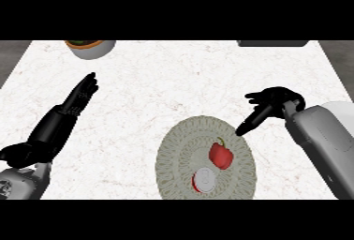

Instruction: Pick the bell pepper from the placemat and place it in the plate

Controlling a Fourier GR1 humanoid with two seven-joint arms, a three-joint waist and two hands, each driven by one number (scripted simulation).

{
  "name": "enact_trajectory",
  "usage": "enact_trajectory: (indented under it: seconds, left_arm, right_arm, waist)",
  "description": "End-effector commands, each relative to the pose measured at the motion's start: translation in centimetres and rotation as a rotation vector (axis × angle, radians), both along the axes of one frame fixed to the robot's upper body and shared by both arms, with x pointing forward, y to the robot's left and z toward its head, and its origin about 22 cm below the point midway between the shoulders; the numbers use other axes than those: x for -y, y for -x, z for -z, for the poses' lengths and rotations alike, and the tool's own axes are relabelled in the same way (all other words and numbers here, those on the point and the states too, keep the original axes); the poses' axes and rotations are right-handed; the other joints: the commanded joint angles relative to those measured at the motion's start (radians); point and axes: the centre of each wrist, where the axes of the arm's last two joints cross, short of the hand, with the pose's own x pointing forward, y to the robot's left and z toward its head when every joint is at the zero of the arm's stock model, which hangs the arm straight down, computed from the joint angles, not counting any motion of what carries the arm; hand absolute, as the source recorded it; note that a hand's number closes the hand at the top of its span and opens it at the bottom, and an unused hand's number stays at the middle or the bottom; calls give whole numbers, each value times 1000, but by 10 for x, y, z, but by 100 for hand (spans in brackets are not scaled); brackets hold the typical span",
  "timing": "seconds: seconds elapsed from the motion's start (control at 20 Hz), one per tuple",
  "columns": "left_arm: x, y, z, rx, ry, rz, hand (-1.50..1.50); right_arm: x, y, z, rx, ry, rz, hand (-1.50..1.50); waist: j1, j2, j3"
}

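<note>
Red bell pepper (221, 155) lies on the round patterned placemat (181, 150) at the counter's (173, 84) near edge, middle. It sits just beside a small red can with a silvery top. Right hand (276, 101) is over the mat's far-right rim, fingers apart and pointing down-left, holding nothing. Left hand (77, 98) rests by the left edge, fingers straight. Potted plant (90, 47) is at the far-left corner.

bell pepper (221, 155) on placemat (181, 140), just beside can | right hand (275, 102) open by placemat's upper-right rim | left hand (75, 101) open, resting at tabletop (159, 79) left
</note>
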Motion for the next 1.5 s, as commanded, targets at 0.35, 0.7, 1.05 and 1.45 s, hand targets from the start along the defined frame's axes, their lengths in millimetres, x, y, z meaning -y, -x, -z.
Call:
enact_trajectory:
  seconds: [0.35, 0.7, 1.05, 1.45]
  left_arm:
    - [-3, 0, 1, 10, 0, -8, 0]
    - [-9, 1, -3, 1, -5, -2, 0]
    - [-3, 1, -9, 15, -13, 9, 0]
    - [9, -3, -11, -1, -9, -12, 0]
  right_arm:
    - [-33, 15, 31, -210, 47, -117, -150]
    - [-34, 23, 64, -250, 20, -131, -150]
    - [-51, 36, 63, -287, -20, -189, -150]
    - [-82, 62, 91, -279, 4, -220, -150]
  waist:
    - [3, 0, 0]
    - [8, 2, 0]
    - [5, 0, 0]
    - [5, 1, 1]
